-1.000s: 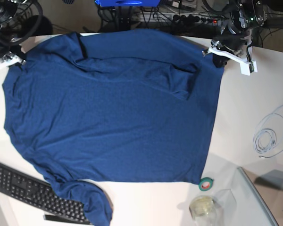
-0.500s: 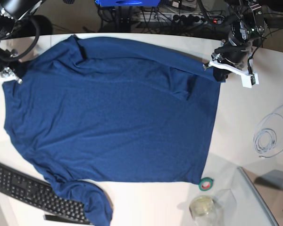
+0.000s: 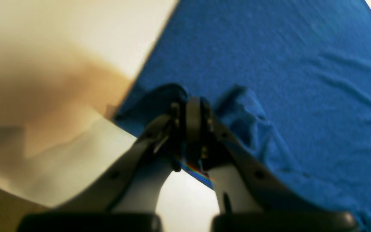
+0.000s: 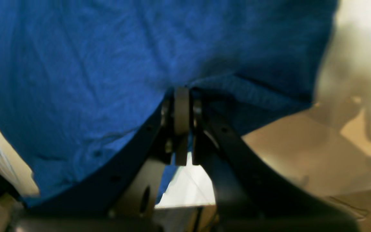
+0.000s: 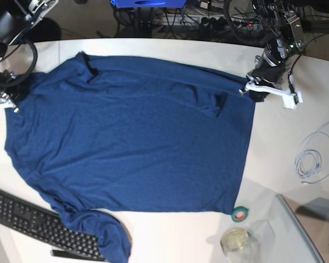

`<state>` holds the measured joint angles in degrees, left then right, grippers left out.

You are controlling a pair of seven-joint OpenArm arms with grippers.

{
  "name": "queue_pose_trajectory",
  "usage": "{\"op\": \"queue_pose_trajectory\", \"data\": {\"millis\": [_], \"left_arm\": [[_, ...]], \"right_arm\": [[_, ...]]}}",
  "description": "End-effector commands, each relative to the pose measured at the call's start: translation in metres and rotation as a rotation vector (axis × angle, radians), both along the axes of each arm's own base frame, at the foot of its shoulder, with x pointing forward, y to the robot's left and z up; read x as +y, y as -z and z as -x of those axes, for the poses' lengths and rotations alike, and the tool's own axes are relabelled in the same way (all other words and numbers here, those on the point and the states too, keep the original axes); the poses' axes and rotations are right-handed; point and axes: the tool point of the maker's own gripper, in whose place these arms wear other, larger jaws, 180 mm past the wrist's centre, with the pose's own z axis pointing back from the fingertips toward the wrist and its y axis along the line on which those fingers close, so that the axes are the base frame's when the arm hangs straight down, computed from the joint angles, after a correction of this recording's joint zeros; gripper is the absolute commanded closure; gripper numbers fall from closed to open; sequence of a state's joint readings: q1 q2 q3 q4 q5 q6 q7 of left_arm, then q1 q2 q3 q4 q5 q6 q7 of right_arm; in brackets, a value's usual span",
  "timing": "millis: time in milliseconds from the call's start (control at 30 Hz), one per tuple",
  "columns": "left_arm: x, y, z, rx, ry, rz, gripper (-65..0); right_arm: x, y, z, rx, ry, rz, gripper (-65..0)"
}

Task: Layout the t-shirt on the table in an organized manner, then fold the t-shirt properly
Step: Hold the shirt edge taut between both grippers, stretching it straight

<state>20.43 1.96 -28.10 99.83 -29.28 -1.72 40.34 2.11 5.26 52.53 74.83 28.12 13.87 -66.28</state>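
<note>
The t-shirt (image 5: 131,148) is spread across most of the table (image 5: 279,148), dark blue, largely flat, with a fold ridge near the far edge and a bunched sleeve at the near-left corner, overlapping the black keyboard (image 5: 38,224).

The left gripper (image 5: 252,87) is seen at the shirt's far-right corner in the base view; jaws are pinched tight on the fabric edge. In the left wrist view (image 3: 190,129) the two fingers are pressed together with a tuck of blue cloth caught at the tips, shirt corner lifted slightly off the white surface. The arm is reached in from the far-right, wrist angled down toward the table.

The right gripper (image 5: 8,98) is placed at the shirt's far-left corner, arm reached in from the top-left. In the right wrist view (image 4: 182,125) the jaws are clamped together on the shirt hem, cloth draped over and around the fingertips.

A coiled white cable (image 5: 315,156), green tape roll (image 5: 239,214) and clear container (image 5: 236,241) are lying on the right side, clear of the shirt.
</note>
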Motion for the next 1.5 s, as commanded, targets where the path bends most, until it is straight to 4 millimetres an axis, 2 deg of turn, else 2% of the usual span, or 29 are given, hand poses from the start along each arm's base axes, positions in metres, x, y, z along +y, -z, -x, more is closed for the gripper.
{"op": "queue_pose_trajectory", "data": {"millis": [0,100,267,400,733,933,1100,1200,1467], "left_arm": [[0.007,-0.007,-0.005,-0.032,-0.02,-0.01,0.0],[0.015,-0.009,-0.005,-0.041,-0.046,-0.015,0.0],[0.014,-0.008,-0.008,-0.042,-0.049,-0.008,0.0],[0.013,-0.007,-0.01,-0.041,-0.049,-0.002,0.0],[0.013,-0.012,-0.021,-0.066,-0.047,-0.006,0.0],[0.015,-0.015,-0.026,-0.075,-0.046,-0.013,0.0],[0.016,-0.017,-0.028,-0.083,-0.047,-0.014,0.0],[0.016,-0.017,-0.029,-0.083,-0.048,-0.014,0.0],[0.014,0.001,-0.026,-0.042,-0.06,0.019,0.0]], "right_arm": [[-0.014,-0.011,-0.01,-0.036,0.013,0.03,-0.8],[-0.018,-0.013,-0.013,-0.045,0.023,0.041,-0.8],[-0.023,-0.015,-0.017,-0.044,0.042,0.036,-0.8],[-0.019,-0.01,-0.019,-0.031,0.056,0.006,-0.8],[-0.017,-0.012,-0.025,-0.036,0.055,-0.003,-0.8],[0.004,-0.01,-0.038,-0.029,-0.043,0.008,-0.8],[0.001,-0.011,-0.042,-0.045,-0.034,0.024,-0.8],[0.004,-0.003,-0.038,-0.026,-0.029,0.004,-0.8],[0.007,0.003,-0.041,-0.026,-0.02,-0.012,-0.8]]}}
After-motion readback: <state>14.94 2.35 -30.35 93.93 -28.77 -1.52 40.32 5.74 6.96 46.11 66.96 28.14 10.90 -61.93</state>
